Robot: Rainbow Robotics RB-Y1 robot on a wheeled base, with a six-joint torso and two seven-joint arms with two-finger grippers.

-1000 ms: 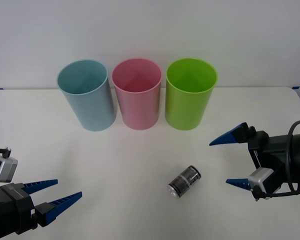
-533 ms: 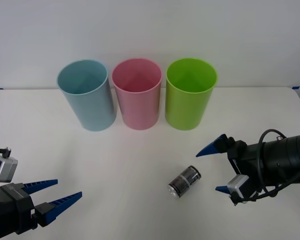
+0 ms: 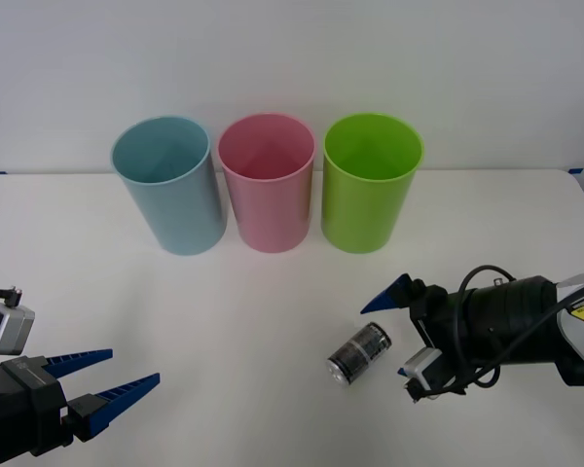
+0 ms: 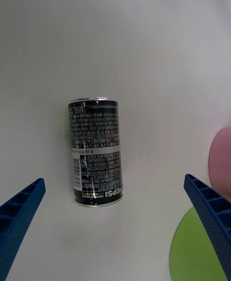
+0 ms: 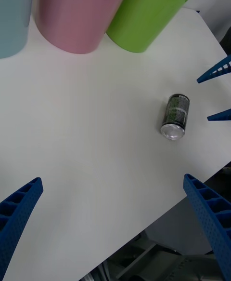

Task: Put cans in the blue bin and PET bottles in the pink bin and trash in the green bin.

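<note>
1. My right gripper [image 3: 397, 336] sits low over the white table [image 3: 273, 311], at the front right, fingers spread wide, grasping nothing.
2. One blue fingertip [image 3: 384, 295] points past the far side of the can; the other sits lower, near the can's front right.
3. The can [image 3: 358, 353] lies on its side on the table, just beside my right gripper, not touching it as far as I can see.
4. Can is dark with fine print on its side, silver ends; one end faces the front left in the front view.
5. Right wrist view: can [image 4: 95, 152] lies lengthwise between my two blue fingers [image 4: 19, 213], closer to one finger, clear gap on both sides.
6. Same view catches slivers of the pink bin [image 4: 222, 158] and the green bin [image 4: 195, 249] at the edge.
7. My left gripper [image 3: 107, 384] is parked at the front left corner of the table, fingers apart, holding nothing, well apart from the can.
8. Left wrist view: can [image 5: 175, 116] out on the open table, my right gripper's fingertips [image 5: 215, 71] just beside it.
9. Blue bin [image 3: 169, 185], pink bin [image 3: 267, 182], green bin [image 3: 370, 182] stand upright in a row at the back of the table, left to right, sides nearly touching.
10. Bins are well apart from the can; the green bin is nearest to it.
11. Bin insides that I can see look bare.
</note>
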